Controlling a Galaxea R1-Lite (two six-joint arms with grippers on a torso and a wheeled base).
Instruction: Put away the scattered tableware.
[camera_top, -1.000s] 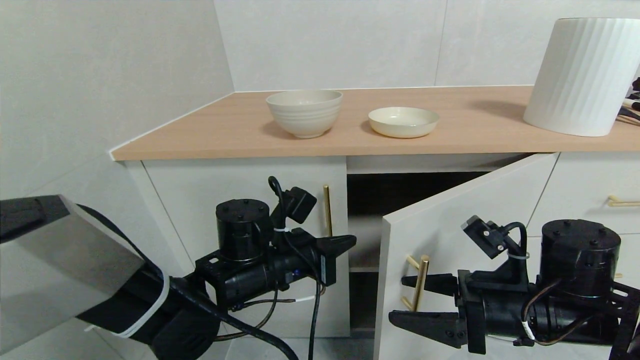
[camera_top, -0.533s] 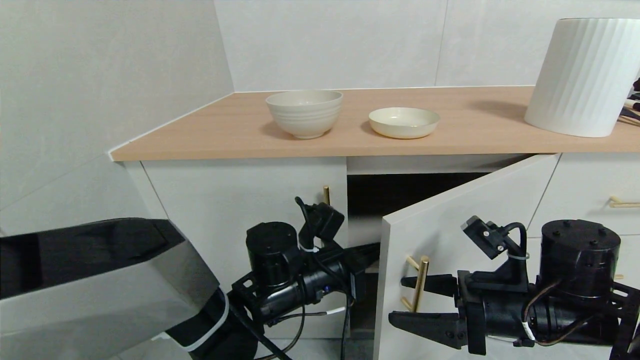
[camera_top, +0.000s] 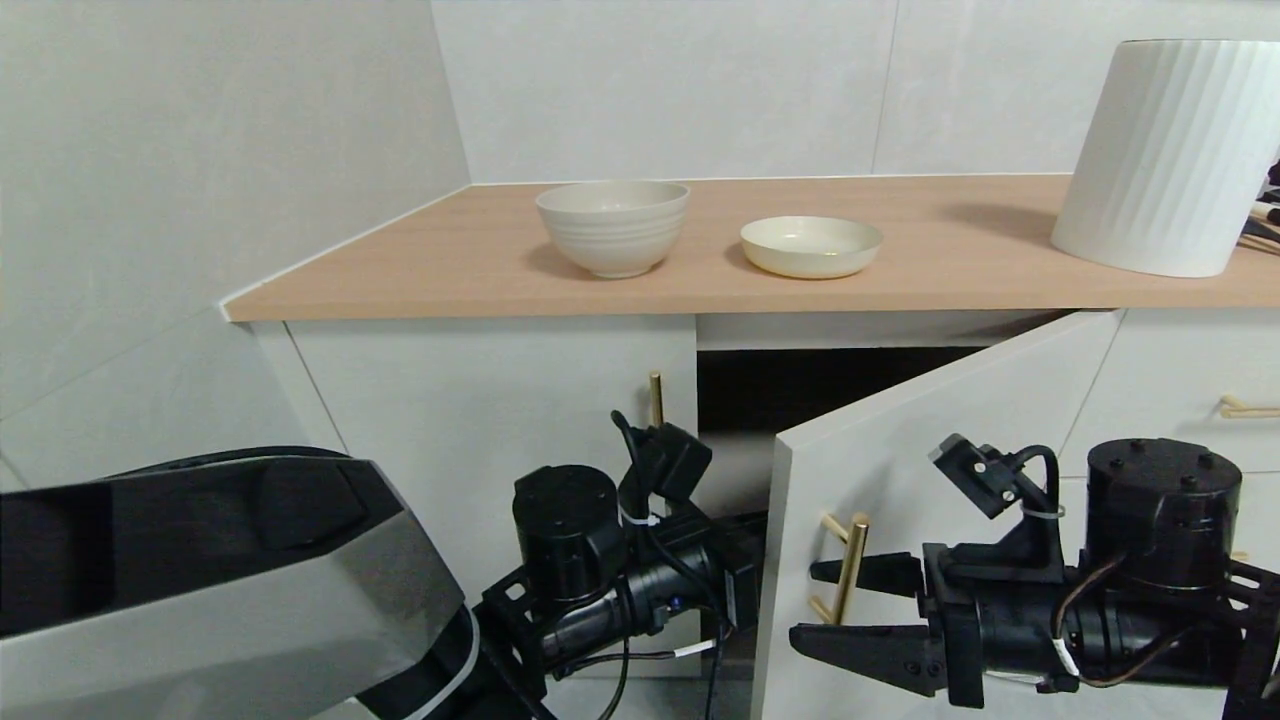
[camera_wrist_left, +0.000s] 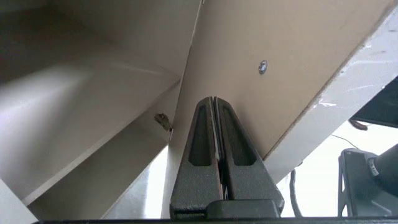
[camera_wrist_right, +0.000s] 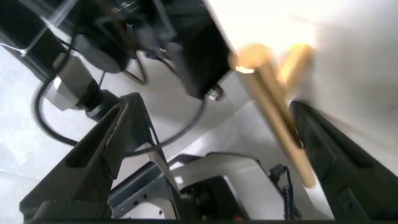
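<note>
A ribbed beige bowl (camera_top: 612, 225) and a shallow cream dish (camera_top: 810, 245) stand side by side on the wooden counter (camera_top: 450, 270). Below them the cabinet door (camera_top: 930, 420) hangs partly open. My left gripper (camera_top: 757, 527) is shut, its tip tucked behind the door's free edge; in the left wrist view the closed left gripper (camera_wrist_left: 213, 102) lies against the door's inner face (camera_wrist_left: 280, 68). My right gripper (camera_top: 808, 603) is open in front of the door, one finger on each side of the gold handle (camera_top: 848, 565). That handle (camera_wrist_right: 273, 118) crosses between the fingers (camera_wrist_right: 124, 130).
A tall white ribbed container (camera_top: 1170, 150) stands on the counter at the right. The closed left door has its own gold handle (camera_top: 656, 398), and another handle (camera_top: 1245, 405) is on the cabinet at far right. A tiled wall closes off the left side.
My left arm has swung right and forward, bringing its shut gripper from in front of the left door to behind the open door's edge. The door now stands slightly wider. The right arm barely moved.
</note>
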